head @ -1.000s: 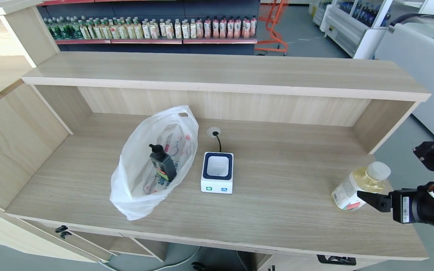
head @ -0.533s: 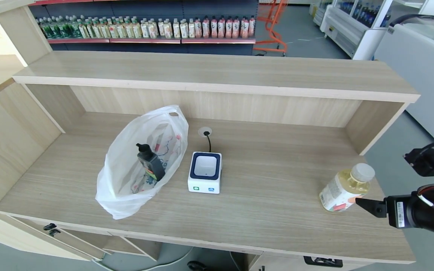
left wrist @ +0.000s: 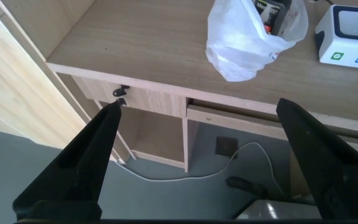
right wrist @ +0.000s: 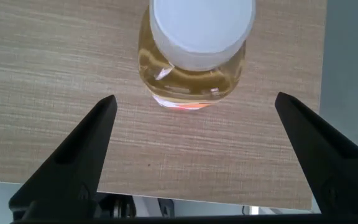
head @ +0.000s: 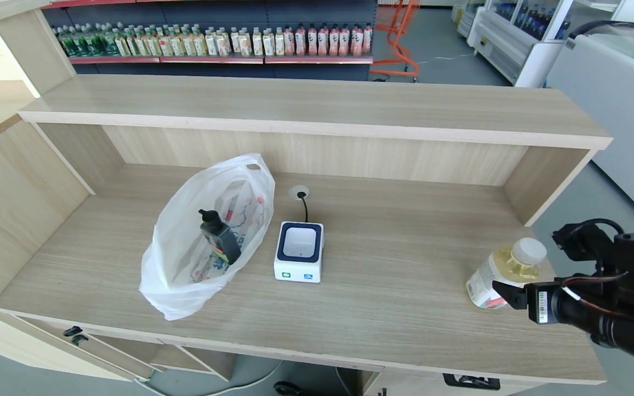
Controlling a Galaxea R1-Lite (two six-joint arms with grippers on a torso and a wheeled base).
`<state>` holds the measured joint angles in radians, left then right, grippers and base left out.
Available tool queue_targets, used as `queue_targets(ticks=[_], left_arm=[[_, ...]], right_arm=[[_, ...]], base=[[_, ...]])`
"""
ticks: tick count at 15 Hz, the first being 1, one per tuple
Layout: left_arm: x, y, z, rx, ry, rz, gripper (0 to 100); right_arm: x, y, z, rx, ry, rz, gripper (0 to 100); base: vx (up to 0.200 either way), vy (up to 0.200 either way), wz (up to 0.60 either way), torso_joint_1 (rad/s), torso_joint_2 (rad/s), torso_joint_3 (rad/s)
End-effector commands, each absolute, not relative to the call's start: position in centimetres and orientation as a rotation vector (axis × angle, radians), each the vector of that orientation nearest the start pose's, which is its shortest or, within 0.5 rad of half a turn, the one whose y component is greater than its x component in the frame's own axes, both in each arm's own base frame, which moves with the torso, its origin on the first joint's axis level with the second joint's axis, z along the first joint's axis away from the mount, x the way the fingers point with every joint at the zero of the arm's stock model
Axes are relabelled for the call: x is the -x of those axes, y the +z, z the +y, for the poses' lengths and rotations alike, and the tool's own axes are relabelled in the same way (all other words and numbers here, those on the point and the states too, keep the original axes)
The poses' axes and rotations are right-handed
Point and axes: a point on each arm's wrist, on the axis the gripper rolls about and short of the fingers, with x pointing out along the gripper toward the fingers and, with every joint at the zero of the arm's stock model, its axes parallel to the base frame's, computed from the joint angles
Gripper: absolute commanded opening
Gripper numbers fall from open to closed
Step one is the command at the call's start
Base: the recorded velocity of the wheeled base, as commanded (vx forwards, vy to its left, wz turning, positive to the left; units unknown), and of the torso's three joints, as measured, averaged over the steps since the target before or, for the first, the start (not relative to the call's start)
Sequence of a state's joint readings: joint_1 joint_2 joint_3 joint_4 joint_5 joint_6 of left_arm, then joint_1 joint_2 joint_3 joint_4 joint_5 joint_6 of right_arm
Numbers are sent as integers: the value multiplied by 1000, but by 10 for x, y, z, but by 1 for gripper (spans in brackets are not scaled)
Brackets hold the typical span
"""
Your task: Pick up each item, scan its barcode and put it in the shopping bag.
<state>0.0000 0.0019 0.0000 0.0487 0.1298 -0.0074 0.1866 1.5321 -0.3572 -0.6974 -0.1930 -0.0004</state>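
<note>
shopping bag: one
scanner: one
yellow bottle: one
dark pump bottle: one

Pale wooden counter, bottle-stocked shelves behind, white freezers on grey floor.

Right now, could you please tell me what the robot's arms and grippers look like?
The right arm is a black cylinder with a white barcode sticker and red and white wires at the wrist. The right gripper and left gripper each have two black fingers tapering to points.
</note>
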Motion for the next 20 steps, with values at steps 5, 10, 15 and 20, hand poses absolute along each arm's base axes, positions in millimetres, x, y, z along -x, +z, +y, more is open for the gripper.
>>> queue_targets(ticks=[5,10,15,20], left_arm=[[23,70,3,6,131,50,100],[23,70,3,4,131,50,100],[23,70,3,4,131,50,100],[23,70,3,6,131,50,100]], right_arm=[[-241,76,46,121,22,531,100],[-260,71,64,129,98,446,100],[-278,72,71,171,117,360,100],[-289,70,74,175,135,335,100]], base=[[0,0,0,0,0,0],[0,0,0,0,0,0],[0,0,0,0,0,0],[0,0,0,0,0,0]])
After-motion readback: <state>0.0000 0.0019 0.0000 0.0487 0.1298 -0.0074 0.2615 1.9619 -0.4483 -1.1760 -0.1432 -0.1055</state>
